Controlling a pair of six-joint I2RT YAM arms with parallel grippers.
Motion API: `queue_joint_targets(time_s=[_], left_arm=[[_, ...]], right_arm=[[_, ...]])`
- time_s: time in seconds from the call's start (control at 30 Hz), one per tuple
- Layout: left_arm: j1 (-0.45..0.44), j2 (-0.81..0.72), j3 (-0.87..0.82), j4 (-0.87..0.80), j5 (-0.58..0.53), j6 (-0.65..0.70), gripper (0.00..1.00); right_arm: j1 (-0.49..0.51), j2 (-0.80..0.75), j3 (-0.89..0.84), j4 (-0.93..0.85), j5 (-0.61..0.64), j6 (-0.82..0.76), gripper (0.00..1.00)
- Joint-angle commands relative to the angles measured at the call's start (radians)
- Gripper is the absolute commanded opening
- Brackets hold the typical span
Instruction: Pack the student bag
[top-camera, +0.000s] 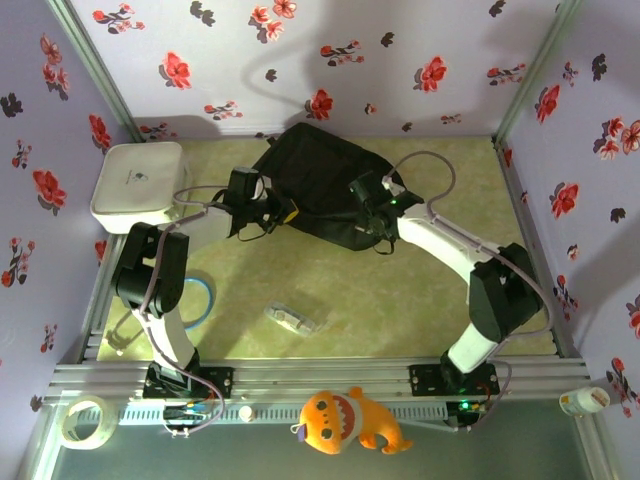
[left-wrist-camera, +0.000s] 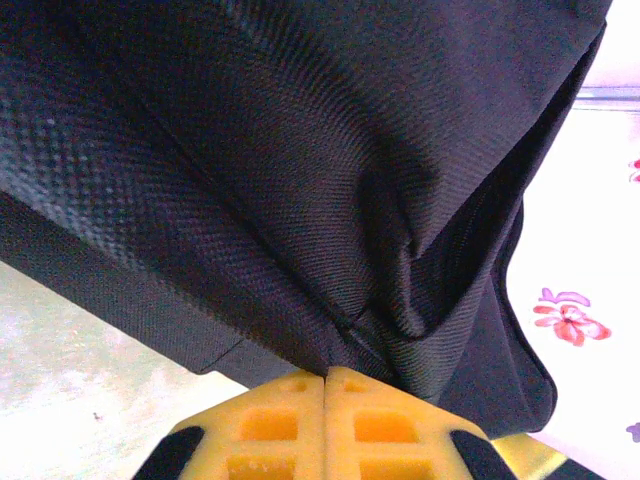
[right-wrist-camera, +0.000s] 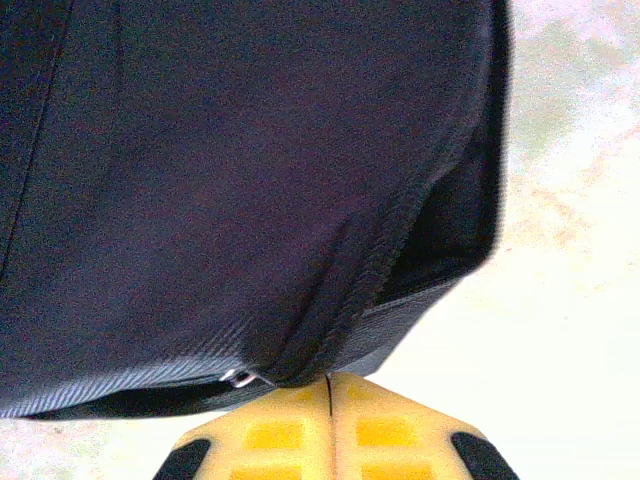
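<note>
student bag (top-camera: 322, 178), left hand (left-wrist-camera: 325, 376) pinching fabric, right hand (right-wrist-camera: 330, 380) pinching seam

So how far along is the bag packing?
Early, by the look of it. Nothing is visibly packed yet. In hand: the left gripper and right gripper are each shut on the bag, probably to open it. To do: the white case and a small clear item lie outside the bag on the table.
</note>
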Motion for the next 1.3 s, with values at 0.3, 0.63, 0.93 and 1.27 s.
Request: queue_joint_targets(time_s=[0.3,0.63,0.93,1.27], left_arm=[[0.041,-0.014,0.005,-0.029,-0.073,0.029,0.0],[0.053,-0.012,0.014,-0.044,-0.076,0.042,0.0],[0.077,0.032,0.131,-0.155,-0.072,0.154,0.0],[0.166,-0.057,0.122,-0.335,-0.205,0.226,0.57]], right_arm=[[-0.03,-0.065,-0.053,-0.091,0.114,0.011,0.0],[-0.096,-0.09,-0.106,-0.059,0.1,-0.007,0.0],[-0.092,-0.058,-0.11,0.177,-0.261,-0.198,0.0],[0.077,0.062,0.004,0.324,-0.425,-0.273,0.0]])
